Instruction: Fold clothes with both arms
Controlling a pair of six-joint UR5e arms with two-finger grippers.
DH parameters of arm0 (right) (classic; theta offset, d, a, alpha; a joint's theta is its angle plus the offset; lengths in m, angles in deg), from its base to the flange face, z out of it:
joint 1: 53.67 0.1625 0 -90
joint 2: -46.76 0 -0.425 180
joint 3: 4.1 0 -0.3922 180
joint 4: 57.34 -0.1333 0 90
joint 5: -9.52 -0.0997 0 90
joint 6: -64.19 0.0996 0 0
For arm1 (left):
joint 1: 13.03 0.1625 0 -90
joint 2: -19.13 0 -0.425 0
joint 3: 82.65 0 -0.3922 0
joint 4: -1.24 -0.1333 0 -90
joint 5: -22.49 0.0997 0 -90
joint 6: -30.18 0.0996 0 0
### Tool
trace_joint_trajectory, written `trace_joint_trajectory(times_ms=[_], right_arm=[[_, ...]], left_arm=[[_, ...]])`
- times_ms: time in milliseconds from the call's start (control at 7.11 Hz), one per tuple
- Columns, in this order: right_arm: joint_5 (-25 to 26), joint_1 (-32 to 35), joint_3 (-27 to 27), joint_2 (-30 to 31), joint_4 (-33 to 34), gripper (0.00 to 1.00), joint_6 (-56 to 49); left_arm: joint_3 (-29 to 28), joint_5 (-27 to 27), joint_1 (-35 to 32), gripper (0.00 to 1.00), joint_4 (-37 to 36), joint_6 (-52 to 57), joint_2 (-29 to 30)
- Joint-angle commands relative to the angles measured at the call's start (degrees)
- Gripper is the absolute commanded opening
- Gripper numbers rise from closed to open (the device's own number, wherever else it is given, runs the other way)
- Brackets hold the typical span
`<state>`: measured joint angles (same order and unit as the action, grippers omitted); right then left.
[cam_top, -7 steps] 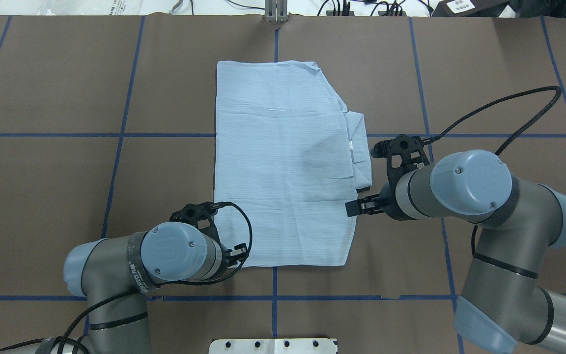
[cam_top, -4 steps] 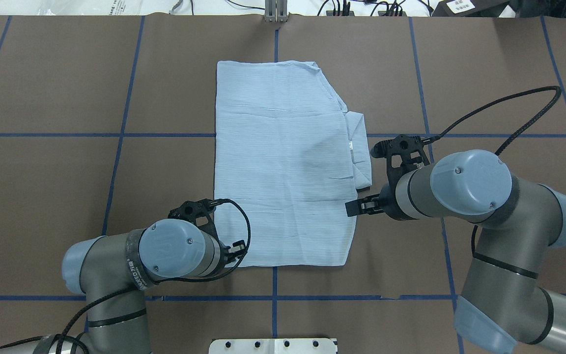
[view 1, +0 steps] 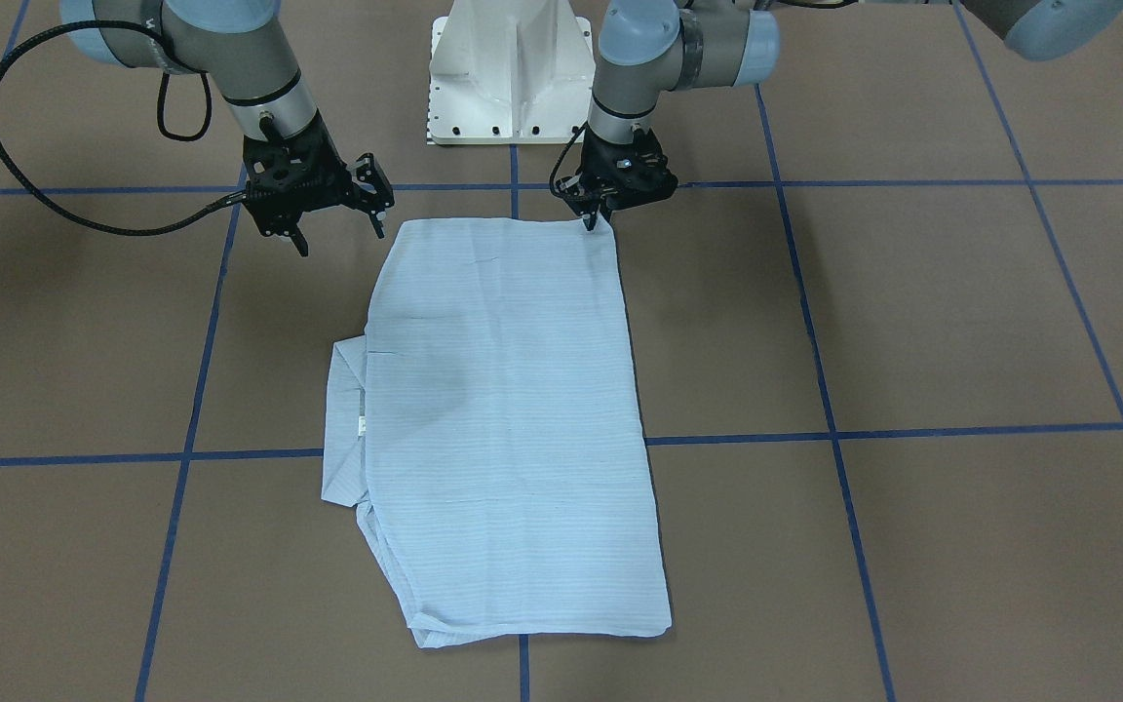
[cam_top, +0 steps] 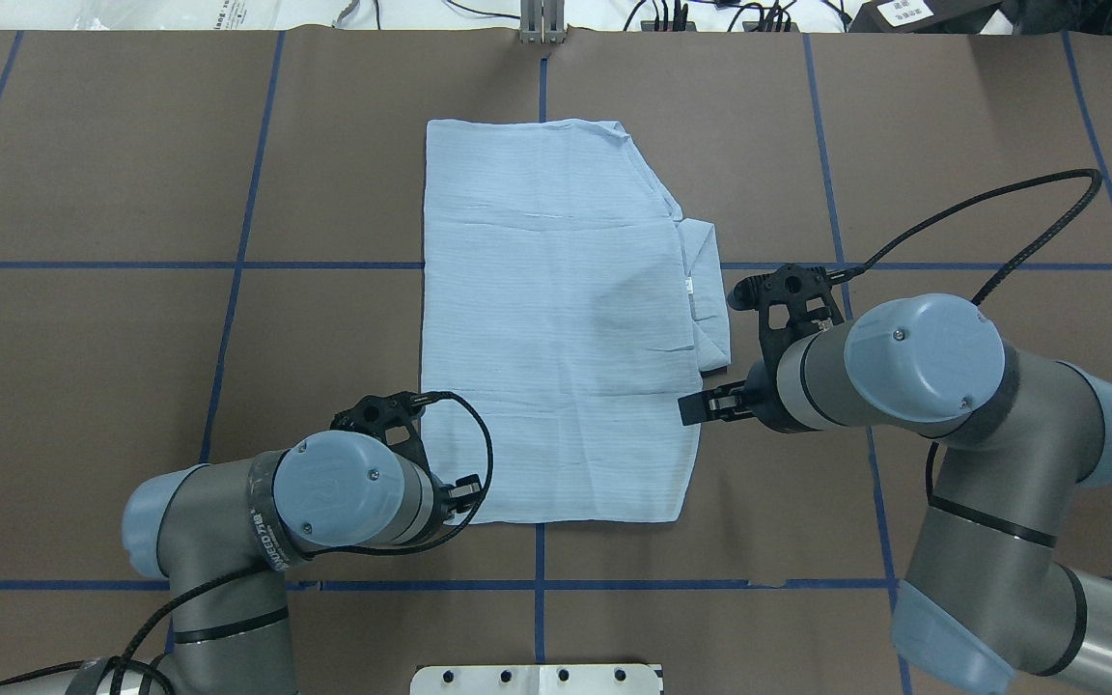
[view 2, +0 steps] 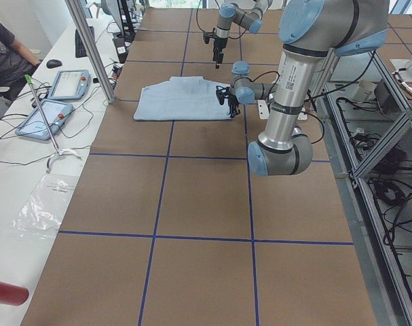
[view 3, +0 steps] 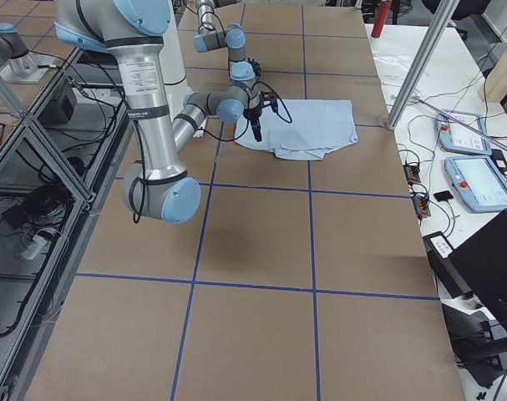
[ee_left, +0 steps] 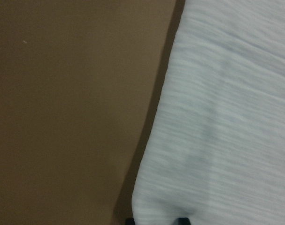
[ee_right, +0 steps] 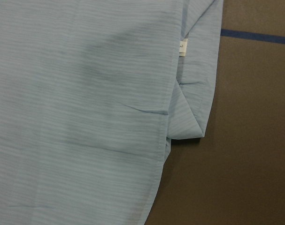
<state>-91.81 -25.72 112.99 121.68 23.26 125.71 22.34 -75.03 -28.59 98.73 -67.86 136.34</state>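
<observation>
Lying flat on the brown table (cam_top: 131, 386), the pale-blue striped shirt (cam_top: 556, 319) is folded into 1 long rectangle with a few thin creases. Its collar (cam_top: 706, 299) and tiny white label (cam_top: 688, 285) stick out on the robot's right side. The left gripper (view 1: 593, 219) is at 1 near corner; its jaws are closing but still partly open, but I cannot tell if they pinch cloth. The right gripper (view 1: 342, 243) hangs with its 2 fingers spread wide and empty, just beside the other near corner.
</observation>
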Motion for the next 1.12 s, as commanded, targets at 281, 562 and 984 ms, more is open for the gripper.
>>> trace_joint_trajectory(times_ms=[281, 562, 984], right_arm=[[0.00, -0.53, -0.10, -1.69, -0.09, 1.00, 4.81], [0.87, -5.24, -0.28, -4.32, 0.43, 1.00, 21.53], [4.04, -9.40, -4.48, -7.75, 3.84, 1.00, 45.89]], left_arm=[[2.40, 0.05, -1.39, 0.00, 0.06, -0.13, 0.21], [2.68, -0.21, -1.66, 0.00, 0.06, -0.13, 0.39], [2.68, -0.21, -1.57, 0.00, 0.15, -0.13, 0.65]])
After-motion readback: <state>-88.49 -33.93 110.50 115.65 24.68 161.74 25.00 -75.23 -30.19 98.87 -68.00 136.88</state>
